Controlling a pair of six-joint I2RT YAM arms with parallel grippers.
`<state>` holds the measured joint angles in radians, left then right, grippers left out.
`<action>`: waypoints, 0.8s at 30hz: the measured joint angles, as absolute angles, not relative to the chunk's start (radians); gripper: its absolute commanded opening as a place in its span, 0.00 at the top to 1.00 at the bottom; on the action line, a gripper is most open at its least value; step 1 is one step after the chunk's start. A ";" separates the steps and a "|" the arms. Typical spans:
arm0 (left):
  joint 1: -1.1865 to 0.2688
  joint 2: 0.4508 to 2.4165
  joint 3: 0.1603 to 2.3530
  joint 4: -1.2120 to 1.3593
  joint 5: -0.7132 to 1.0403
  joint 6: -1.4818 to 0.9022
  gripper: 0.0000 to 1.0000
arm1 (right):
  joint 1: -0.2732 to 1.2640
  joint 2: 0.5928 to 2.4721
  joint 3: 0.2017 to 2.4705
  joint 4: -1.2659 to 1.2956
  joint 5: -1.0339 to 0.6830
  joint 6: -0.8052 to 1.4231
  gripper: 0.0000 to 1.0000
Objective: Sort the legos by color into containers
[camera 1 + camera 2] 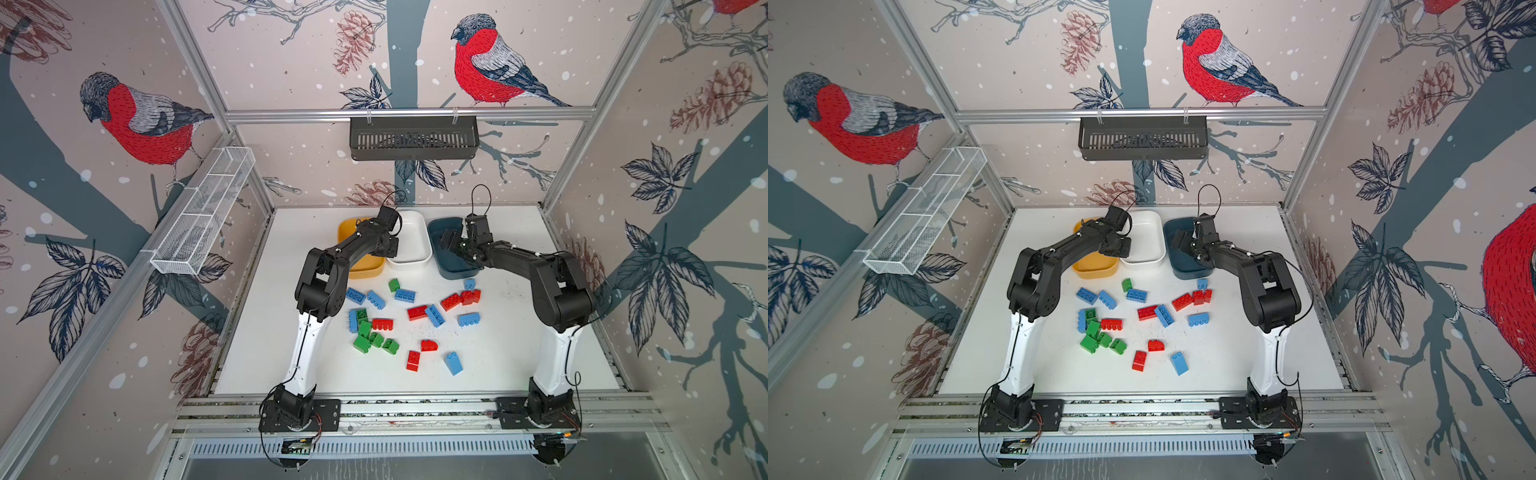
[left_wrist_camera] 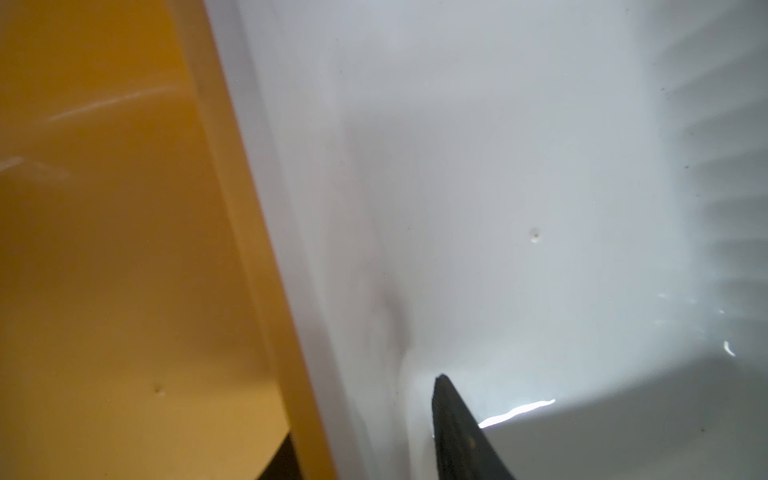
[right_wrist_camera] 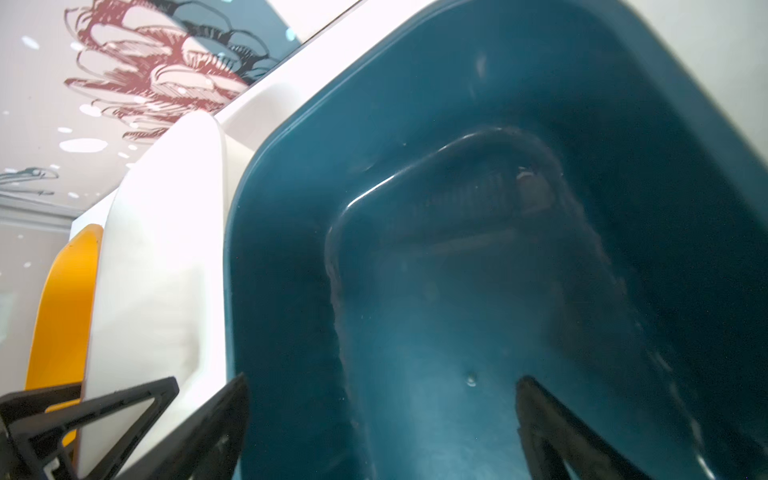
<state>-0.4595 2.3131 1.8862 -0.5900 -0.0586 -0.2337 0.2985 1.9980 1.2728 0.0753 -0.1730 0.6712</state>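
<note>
Legos lie loose on the table, seemingly none sorted yet. Left gripper straddles the touching yellow tub and white tub walls, jaws narrow, grip unclear. Right gripper gapes empty over the teal tub; next, reach for one.

Legos red, light blue, green — yellow tub, white tub, dark teal tub — wallpaper patterned with red-breasted birds.

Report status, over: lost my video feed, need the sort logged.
Left gripper straddling yellow tub and white tub rims, grip unclear. Right gripper open, empty, at teal tub. Legos loose on table, none seen in tubs. Nothing blocking.
</note>
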 measured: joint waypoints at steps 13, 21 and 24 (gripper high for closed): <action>-0.471 2.332 1.916 -0.651 -0.101 -0.237 0.62 | 0.297 1.967 1.225 0.085 -0.226 0.681 0.01; -0.472 2.294 1.842 -0.602 -0.047 -0.408 0.63 | 0.344 1.998 1.282 0.085 -0.295 0.651 0.00; -0.477 2.283 1.829 -0.576 -0.018 -0.454 0.63 | 0.349 2.003 1.285 0.083 -0.310 0.638 0.01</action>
